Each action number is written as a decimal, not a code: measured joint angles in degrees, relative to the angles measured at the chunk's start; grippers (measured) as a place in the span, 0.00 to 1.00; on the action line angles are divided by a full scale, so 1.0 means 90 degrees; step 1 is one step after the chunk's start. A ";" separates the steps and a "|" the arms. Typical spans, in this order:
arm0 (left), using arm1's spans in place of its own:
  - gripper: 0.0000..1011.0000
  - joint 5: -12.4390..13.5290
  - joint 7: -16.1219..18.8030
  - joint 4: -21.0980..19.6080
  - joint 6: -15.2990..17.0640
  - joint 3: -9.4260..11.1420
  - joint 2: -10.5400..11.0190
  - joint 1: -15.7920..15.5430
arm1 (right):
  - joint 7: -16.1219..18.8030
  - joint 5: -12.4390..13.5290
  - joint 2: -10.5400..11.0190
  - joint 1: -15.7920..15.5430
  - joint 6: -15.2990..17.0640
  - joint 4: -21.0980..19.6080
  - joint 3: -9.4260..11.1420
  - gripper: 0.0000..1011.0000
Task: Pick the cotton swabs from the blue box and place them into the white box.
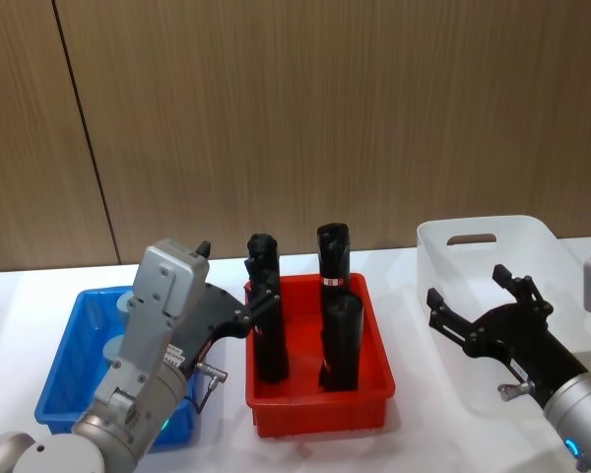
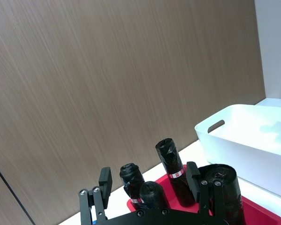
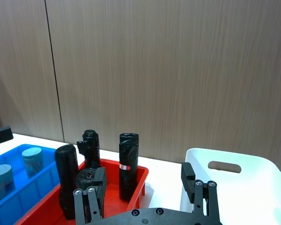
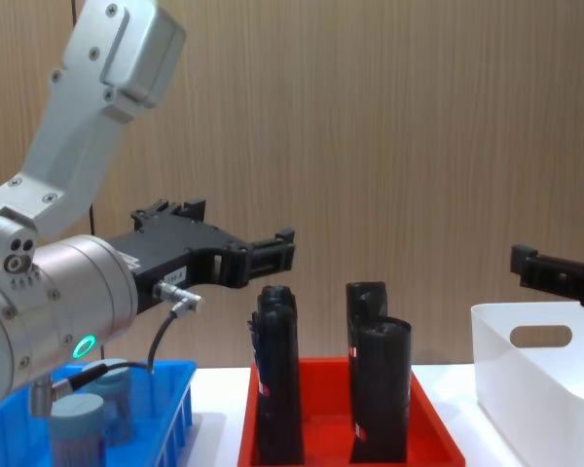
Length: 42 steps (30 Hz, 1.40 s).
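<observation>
From the head camera, you had the left claw (image 1: pixel 238 281) raised with its fingers spread and nothing between them. Below it ran the gap between the blue box (image 1: pixel 59 379) and the red tray (image 1: pixel 320 412). The cotton swabs (image 1: pixel 116 347) sat in the blue box, below that claw and off to its left. The right claw (image 1: pixel 470 286) hung just as wide and empty above the white box (image 1: pixel 532 232).

Through the left wrist camera, you saw the left claw (image 2: pixel 149 180) gaping. The black packs (image 2: pixel 168 157) stood upright in the red tray just ahead of it, and the white box (image 2: pixel 234 126) lay beyond them.

Through the right wrist camera, the right claw (image 3: pixel 143 178) was parted and empty. The white box (image 3: pixel 234 180) lay just ahead of one finger and the red tray (image 3: pixel 136 172) ahead of the other. The cotton swabs (image 3: pixel 32 159) were farther off in the blue box (image 3: pixel 35 187).

From the chest camera, you had the left claw (image 4: pixel 229 226) high above the table. The cotton swabs (image 4: pixel 78 423) stood well beneath it in the blue box (image 4: pixel 175 401). The right claw (image 4: pixel 560 274) hovered just above the rim of the white box (image 4: pixel 535 394).
</observation>
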 joint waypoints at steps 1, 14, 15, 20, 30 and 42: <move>0.99 0.0000 0.0000 0.0000 0.0000 0.0000 0.0000 0.0000 | 0.0000 0.0000 0.0000 0.0000 0.0000 0.0000 0.0000 0.99; 0.99 0.0000 -0.0122 0.0007 0.0120 -0.0124 0.0169 0.0048 | 0.0000 0.0000 0.0000 0.0000 0.0000 0.0000 0.0000 0.99; 0.99 -0.0006 -0.0123 0.0001 0.0135 -0.0141 0.0196 0.0061 | 0.0000 0.0000 0.0000 0.0000 0.0000 0.0000 0.0000 0.99; 0.99 -0.0140 -0.0063 -0.0061 0.0255 -0.0249 0.0363 0.0177 | 0.0000 0.0000 0.0000 0.0000 0.0000 0.0000 0.0000 0.99; 0.99 -0.0596 0.0235 -0.0180 0.0448 -0.0470 0.0677 0.0459 | 0.0000 0.0000 0.0000 0.0000 0.0000 0.0000 0.0000 0.99; 0.99 -0.1247 0.0439 -0.0111 0.0745 -0.0715 0.0920 0.0675 | 0.0000 0.0000 0.0000 0.0000 0.0000 0.0000 0.0000 0.99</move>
